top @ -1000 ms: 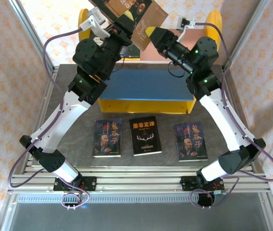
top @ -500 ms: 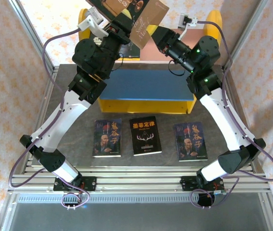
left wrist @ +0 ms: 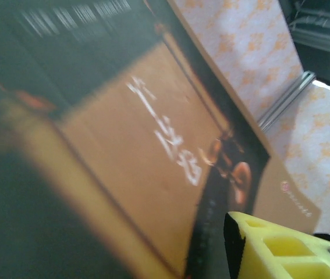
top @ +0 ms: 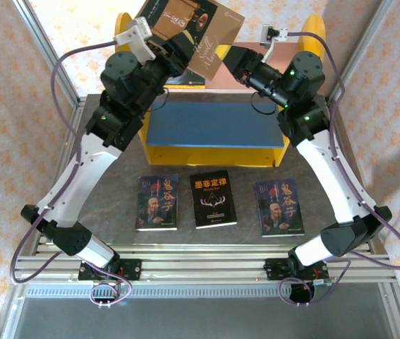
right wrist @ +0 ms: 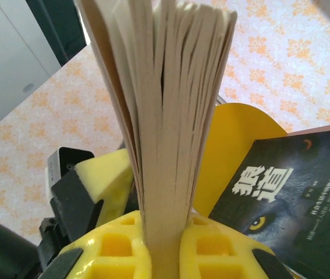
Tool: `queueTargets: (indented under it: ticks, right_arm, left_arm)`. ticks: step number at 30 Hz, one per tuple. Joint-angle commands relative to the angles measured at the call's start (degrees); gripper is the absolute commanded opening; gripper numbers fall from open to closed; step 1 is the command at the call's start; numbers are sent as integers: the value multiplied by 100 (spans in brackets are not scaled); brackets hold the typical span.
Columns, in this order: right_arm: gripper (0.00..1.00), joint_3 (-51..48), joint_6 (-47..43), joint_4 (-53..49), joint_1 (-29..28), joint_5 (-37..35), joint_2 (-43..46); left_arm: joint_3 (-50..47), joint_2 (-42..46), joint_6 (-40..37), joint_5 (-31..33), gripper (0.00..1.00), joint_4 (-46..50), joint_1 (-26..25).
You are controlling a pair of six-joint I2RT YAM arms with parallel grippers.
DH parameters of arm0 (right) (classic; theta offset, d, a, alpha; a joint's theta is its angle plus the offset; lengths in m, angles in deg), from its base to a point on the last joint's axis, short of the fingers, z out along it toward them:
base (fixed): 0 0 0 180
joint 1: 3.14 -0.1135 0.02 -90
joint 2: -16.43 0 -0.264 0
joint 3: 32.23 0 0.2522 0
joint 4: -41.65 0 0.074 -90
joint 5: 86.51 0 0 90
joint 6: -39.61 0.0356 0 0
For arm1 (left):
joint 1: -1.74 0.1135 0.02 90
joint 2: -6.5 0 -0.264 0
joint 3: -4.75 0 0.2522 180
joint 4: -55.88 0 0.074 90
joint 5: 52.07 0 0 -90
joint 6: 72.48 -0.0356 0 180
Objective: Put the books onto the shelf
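Observation:
My right gripper (right wrist: 165, 232) is shut on the lower edge of the tan-brown book (top: 194, 32), which stands tilted in the air above the shelf's (top: 214, 152) back left corner. In the right wrist view its page edges (right wrist: 170, 99) rise straight from between the pads. Beside the book's cover, my left gripper (top: 177, 55) is open, with one yellow finger (left wrist: 281, 244) just off the cover (left wrist: 147, 145). A wolf-face book (right wrist: 293, 197) leans by the shelf's yellow side panel (right wrist: 234, 145). Three books lie in front of the shelf: a bearded-man one (top: 158, 202), the antlers one (top: 213, 199) and another bearded-man one (top: 279, 206).
The blue lower board (top: 214, 123) lies bare between the two arms, and the pink upper board (top: 279, 65) shows behind the right arm. An aluminium frame (top: 51, 63) and patterned walls close in the table on both sides.
The right gripper has shut on the tan-brown book. The left gripper has opened and let go of it, and the left arm has come down a little.

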Motion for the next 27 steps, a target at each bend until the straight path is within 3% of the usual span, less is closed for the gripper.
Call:
queueTargets:
  ticks: [1,5,10,17,27]
  right_arm:
    - [0,-60,-219,269,202,204,475]
    - [0,-112,-439,-7,400,391,571]
    - [0,277,-1291,-1218,613,658,615]
    - [0,491,-2092,-2317,753,917,791]
    - [0,366,-2084,-2263,799,1285,905]
  left_arm:
    - [44,431,-28,-577,61,738,255]
    - [75,560,37,-1256,66,1252,706]
    - [-14,676,-26,-2139,71,1543,1274]
    - [371,325,-230,-3406,73,2023,1551]
    - [953,-88,-1043,-3304,71,3167,1550]
